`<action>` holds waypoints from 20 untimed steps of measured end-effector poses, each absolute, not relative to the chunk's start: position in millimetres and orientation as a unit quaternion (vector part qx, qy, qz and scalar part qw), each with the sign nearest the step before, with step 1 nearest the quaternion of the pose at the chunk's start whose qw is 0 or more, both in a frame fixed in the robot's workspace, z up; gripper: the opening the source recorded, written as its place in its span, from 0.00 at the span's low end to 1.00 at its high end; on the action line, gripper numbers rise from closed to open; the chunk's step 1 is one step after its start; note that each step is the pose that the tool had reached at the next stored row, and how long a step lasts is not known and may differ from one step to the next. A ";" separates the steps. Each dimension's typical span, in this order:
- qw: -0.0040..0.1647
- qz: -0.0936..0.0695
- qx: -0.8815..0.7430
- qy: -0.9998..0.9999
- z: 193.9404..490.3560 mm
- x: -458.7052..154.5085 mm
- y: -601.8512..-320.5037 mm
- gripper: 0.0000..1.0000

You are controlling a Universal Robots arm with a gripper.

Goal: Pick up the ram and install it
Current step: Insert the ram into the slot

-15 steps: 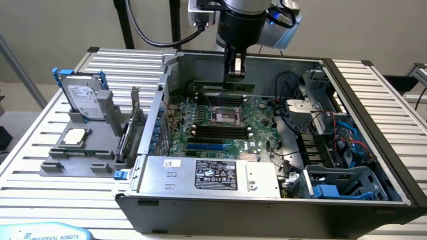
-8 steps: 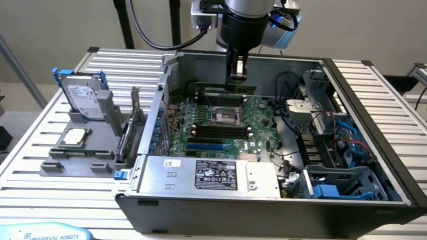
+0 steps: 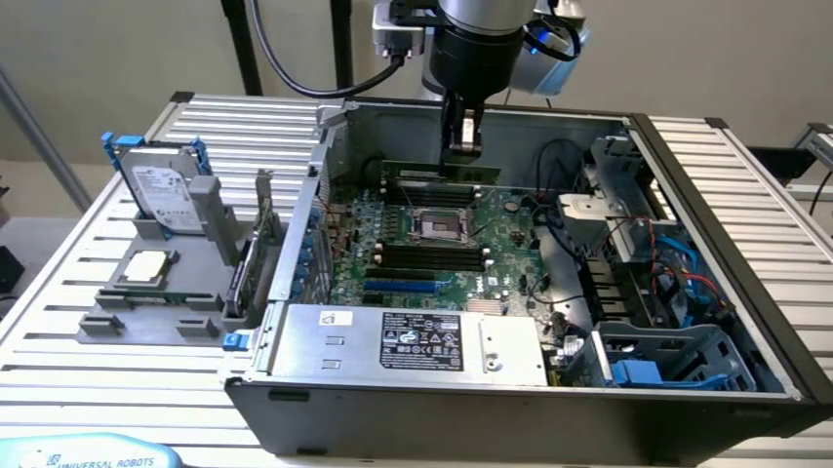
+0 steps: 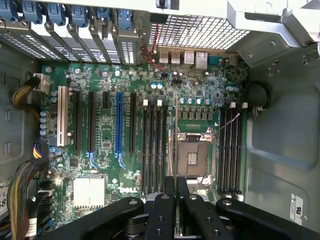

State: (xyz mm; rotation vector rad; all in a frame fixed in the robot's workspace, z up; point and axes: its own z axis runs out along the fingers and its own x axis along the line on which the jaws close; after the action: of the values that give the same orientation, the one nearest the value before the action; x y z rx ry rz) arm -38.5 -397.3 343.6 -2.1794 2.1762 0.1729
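My gripper (image 3: 459, 154) hangs inside the open computer case, over the far part of the motherboard (image 3: 501, 234). It is shut on the ram (image 3: 423, 173), a long thin green stick held level just above the far black memory slots (image 3: 419, 187). From the wrist, the two fingers (image 4: 169, 200) press together and the ram (image 4: 176, 145) appears edge-on as a thin line running out from between them, beside the processor socket (image 4: 194, 157). Black memory slots (image 4: 154, 145) lie on either side of that socket, and the other bank (image 4: 230, 150) is near the case wall.
Outside the case, on the exterior view's left, a grey holder (image 3: 143, 327) carries a silver hard drive in a blue frame (image 3: 170, 190) and a green expansion card (image 3: 260, 249). The power supply (image 3: 404, 341) fills the near end. Cables and drive bays (image 3: 651, 283) crowd the exterior view's right.
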 end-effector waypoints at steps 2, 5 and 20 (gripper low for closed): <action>0.028 0.056 -0.706 0.705 343.6 -38.5 -397.3 0.13; 0.028 0.056 -0.706 0.705 343.6 -38.5 -397.3 0.13; 0.006 0.032 -0.707 0.707 328.3 -38.3 -396.9 0.13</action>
State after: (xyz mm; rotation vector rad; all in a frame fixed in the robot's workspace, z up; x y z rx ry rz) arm -38.3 -396.9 328.3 -2.2120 2.2114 0.1015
